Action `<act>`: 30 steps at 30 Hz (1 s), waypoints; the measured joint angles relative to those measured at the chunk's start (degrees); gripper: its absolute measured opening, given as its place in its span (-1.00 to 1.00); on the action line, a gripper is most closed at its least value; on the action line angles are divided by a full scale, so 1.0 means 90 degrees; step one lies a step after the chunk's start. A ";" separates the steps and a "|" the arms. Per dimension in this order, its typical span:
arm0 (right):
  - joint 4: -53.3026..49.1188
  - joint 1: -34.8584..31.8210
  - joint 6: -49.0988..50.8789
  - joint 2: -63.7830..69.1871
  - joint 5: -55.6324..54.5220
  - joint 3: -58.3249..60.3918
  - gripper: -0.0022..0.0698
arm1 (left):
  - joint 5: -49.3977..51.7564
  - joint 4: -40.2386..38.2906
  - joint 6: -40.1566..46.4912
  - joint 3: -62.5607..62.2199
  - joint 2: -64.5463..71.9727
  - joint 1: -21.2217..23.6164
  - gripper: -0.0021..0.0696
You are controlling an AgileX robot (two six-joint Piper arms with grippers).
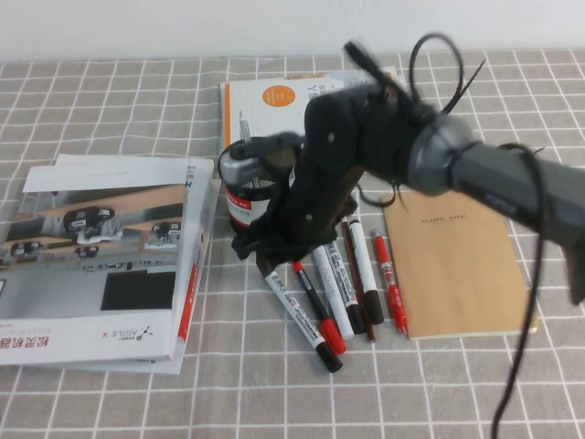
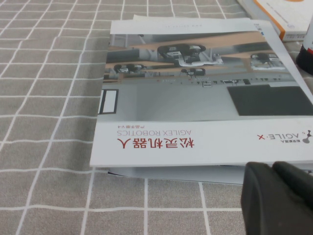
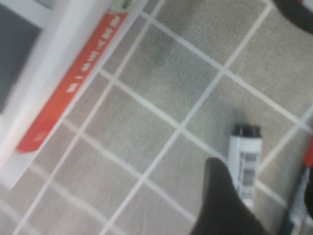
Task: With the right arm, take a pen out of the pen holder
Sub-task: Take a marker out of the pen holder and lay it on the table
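The black mesh pen holder (image 1: 249, 183) stands at mid-table, partly hidden by my right arm. Several markers and pens (image 1: 343, 288) lie side by side on the cloth in front of it. My right gripper (image 1: 260, 245) hangs low over their far-left end, just in front of the holder. In the right wrist view its jaws (image 3: 264, 188) stand open, and a white marker (image 3: 244, 164) lies on the cloth between the two fingers, held by neither. My left gripper (image 2: 274, 196) is shut and empty beside the booklet's edge; the high view does not show it.
A white AgileX booklet (image 1: 96, 261) lies left of the holder, also seen as the booklet (image 2: 195, 98) in the left wrist view. A brown notebook (image 1: 457, 261) lies to the right. An orange-and-white book (image 1: 274, 101) sits behind the holder. A grey checked cloth (image 1: 274, 402) covers the table.
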 joint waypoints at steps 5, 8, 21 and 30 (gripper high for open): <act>-0.0183 0.0035 0.0015 -0.0716 0.0135 0.0326 -0.09 | 0.0000 0.0000 0.0000 0.0000 0.0000 0.0000 -0.95; -0.0309 0.0121 0.0015 -0.1428 -0.0086 0.0987 -0.20 | 0.0000 0.0000 0.0000 0.0000 0.0000 0.0000 -0.95; -0.0826 0.0147 0.0015 -0.4805 -0.0390 0.3516 -0.95 | 0.0000 0.0000 0.0000 0.0000 0.0000 0.0000 -0.95; -0.0837 0.0147 0.0019 -0.6865 -0.0384 0.5189 -0.97 | 0.0000 0.0000 0.0000 0.0000 0.0000 0.0000 -0.95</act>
